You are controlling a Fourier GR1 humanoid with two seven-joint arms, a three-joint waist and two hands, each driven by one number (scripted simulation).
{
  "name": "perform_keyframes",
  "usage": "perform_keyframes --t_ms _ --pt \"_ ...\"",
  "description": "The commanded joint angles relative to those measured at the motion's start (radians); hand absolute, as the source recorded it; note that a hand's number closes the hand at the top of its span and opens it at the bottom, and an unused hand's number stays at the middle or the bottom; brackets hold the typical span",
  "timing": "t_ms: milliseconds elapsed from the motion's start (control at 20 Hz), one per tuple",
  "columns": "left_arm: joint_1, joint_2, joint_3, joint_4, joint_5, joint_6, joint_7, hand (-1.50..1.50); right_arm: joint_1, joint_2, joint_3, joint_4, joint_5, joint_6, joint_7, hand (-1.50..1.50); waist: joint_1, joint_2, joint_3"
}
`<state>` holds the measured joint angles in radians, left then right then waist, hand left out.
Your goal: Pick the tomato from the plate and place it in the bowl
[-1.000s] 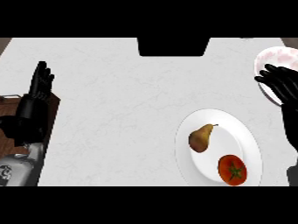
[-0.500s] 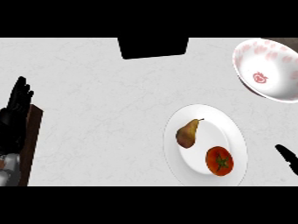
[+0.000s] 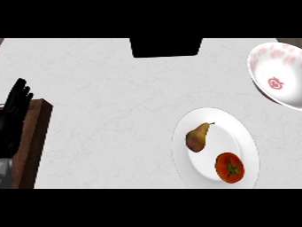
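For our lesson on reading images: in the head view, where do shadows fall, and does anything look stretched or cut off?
Head view: lighting is flat and even; only a faint shadow edges the plate, none shows under the tomato or pear. The plate looks taller than wide, so it is stretched. The bowl is cut off at the right edge; the left hand shows at the left; the right hand is not in view.

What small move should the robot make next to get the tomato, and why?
Probably bring the right hand back in from the lower right, over the tomato. It lies untouched on the plate beside the pear, the right hand is out of view, and the left hand rests open far left. The bowl waits beyond.
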<state>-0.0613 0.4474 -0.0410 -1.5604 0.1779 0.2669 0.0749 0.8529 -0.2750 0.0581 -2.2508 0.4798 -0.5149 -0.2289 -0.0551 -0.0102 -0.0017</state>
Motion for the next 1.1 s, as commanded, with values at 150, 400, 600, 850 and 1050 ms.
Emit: perform_keyframes --t_ms 150,400,600,850,1050 --pt "-0.033 0.024 0.014 -0.059 0.011 -0.042 0.093 0.00 0.157 -0.006 0.009 -0.300 0.151 0.085 0.202 -1.50 0.050 0.011 0.000" --pt "-0.037 -0.031 -0.019 -0.007 -0.024 -0.033 0.022 0.00 0.134 -0.121 -0.034 -0.313 0.193 0.201 0.361 -1.50 0.063 0.019 -0.003" --pt "-0.090 -0.029 -0.014 0.014 -0.037 -0.029 0.039 0.00 0.083 -0.215 -0.048 -0.263 0.218 0.297 0.501 -1.50 0.066 0.022 -0.003" --pt "-0.136 -0.010 0.013 0.059 -0.022 -0.066 0.032 0.00 -0.074 -0.332 -0.004 -0.244 0.188 0.461 0.721 -1.50 0.078 0.025 -0.003" --pt "-0.141 -0.028 -0.001 0.040 -0.032 -0.067 0.058 0.00 -0.339 -0.373 0.058 -0.129 0.114 0.593 0.880 -1.50 0.083 0.020 0.000"
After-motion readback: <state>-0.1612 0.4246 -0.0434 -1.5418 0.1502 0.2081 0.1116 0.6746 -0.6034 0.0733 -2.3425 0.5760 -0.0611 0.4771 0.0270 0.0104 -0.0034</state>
